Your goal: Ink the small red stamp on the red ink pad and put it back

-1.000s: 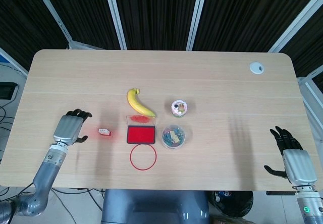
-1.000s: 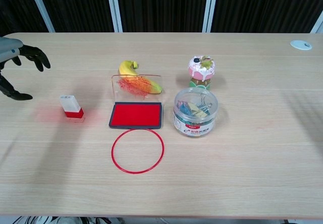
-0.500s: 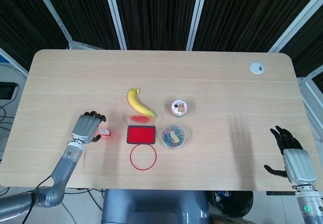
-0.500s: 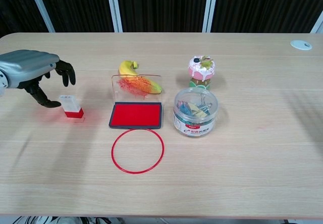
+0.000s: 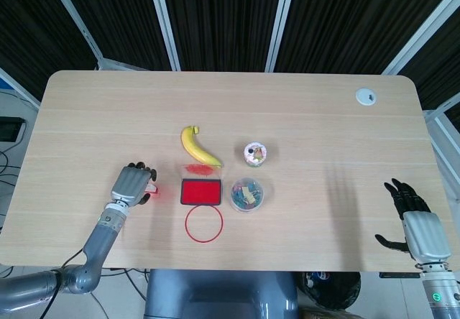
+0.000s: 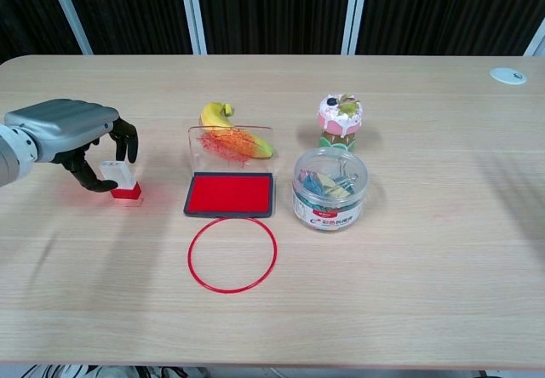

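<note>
The small red stamp (image 6: 123, 183), white on top with a red base, stands on the table left of the red ink pad (image 6: 230, 194). My left hand (image 6: 75, 131) curls over it, thumb against its left side and fingers (image 6: 129, 144) down over its top, not yet pinching it. From the head view my left hand (image 5: 132, 184) hides only part of the stamp, and the ink pad (image 5: 200, 192) lies just to its right with its clear lid up. My right hand (image 5: 415, 224) hovers over the table's near right edge, fingers apart and holding nothing.
A red ring (image 6: 232, 254) lies in front of the ink pad. A banana (image 6: 230, 133) sits behind it. A clear jar of binder clips (image 6: 329, 188) and a cupcake-shaped toy (image 6: 340, 115) stand to the right. A white grommet (image 5: 366, 97) marks the far right corner.
My left hand has moved right, up to the stamp, and its fingers have curled around it. The stamp stays where it was. The right hand has not moved.
</note>
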### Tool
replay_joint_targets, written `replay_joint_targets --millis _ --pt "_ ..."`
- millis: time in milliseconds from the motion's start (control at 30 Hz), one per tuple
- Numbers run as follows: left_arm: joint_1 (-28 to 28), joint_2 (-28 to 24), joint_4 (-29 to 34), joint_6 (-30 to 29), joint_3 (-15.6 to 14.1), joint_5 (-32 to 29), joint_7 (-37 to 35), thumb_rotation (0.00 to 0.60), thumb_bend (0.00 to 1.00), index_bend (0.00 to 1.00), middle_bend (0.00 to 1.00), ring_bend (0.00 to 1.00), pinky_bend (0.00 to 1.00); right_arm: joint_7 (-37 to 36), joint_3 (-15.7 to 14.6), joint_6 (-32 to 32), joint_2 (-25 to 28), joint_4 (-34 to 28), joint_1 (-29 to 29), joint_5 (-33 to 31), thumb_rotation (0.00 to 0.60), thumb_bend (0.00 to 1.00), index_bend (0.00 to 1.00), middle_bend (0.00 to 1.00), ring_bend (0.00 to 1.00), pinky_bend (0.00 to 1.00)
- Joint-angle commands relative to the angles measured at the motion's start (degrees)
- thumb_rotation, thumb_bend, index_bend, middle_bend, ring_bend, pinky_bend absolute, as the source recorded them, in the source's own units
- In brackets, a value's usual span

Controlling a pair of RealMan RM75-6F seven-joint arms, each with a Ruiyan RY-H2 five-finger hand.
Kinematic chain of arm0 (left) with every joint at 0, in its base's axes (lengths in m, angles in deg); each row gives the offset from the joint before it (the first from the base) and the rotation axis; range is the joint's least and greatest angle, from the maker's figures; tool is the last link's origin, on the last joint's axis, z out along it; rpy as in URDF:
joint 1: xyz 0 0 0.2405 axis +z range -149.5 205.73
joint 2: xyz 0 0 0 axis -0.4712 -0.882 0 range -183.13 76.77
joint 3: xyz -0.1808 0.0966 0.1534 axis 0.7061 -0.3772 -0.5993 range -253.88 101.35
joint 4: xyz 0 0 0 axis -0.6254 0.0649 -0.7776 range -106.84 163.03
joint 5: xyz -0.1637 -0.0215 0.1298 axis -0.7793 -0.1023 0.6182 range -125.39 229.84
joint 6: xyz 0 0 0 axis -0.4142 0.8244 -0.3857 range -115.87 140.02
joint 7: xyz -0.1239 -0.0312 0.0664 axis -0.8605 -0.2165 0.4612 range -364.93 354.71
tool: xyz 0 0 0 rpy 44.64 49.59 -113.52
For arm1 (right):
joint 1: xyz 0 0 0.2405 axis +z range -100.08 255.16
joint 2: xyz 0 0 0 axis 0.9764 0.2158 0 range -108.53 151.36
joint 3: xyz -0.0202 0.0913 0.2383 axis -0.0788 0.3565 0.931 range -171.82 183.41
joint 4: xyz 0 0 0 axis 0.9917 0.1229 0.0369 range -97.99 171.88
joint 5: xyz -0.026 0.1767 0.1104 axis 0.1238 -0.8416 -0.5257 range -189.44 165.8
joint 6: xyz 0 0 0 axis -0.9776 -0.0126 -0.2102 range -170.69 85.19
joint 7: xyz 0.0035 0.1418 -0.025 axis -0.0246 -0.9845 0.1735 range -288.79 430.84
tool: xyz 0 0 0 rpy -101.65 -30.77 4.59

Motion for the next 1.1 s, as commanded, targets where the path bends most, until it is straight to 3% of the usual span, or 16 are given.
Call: replay_joint_targets --millis 33,367,933,1100 --pt "-0.1 0.1 -0.2 0.0 -0.2 -0.2 -0.1 0.600 0.27 0.43 0.42 0.22 0.31 0.0 0.0 0.0 0.0 -0.1 0.0 0.0 0.600 0.10 0.00 0.00 0.00 0.18" --pt "-0.5 0.2 -0.8 -0.2 -1.2 -0.4 -0.4 0.600 0.34 0.46 0.45 0.23 0.31 0.0 0.0 0.1 0.0 -0.4 0.0 -0.2 0.600 0.11 0.00 0.00 0.00 0.18" --pt "-1.2 0.5 -1.4 -0.2 -2.0 -0.8 -0.7 0.600 0.36 0.48 0.47 0.24 0.31 0.0 0.0 0.0 0.1 -0.4 -0.1 -0.2 0.600 0.11 0.00 0.00 0.00 0.18" --pt "-1.3 0.7 -1.6 -0.5 -2.2 -0.5 -0.9 0.600 0.42 0.52 0.51 0.30 0.39 -0.1 0.0 0.1 0.1 -0.4 -0.1 -0.3 0.600 0.11 0.00 0.00 0.00 0.18"
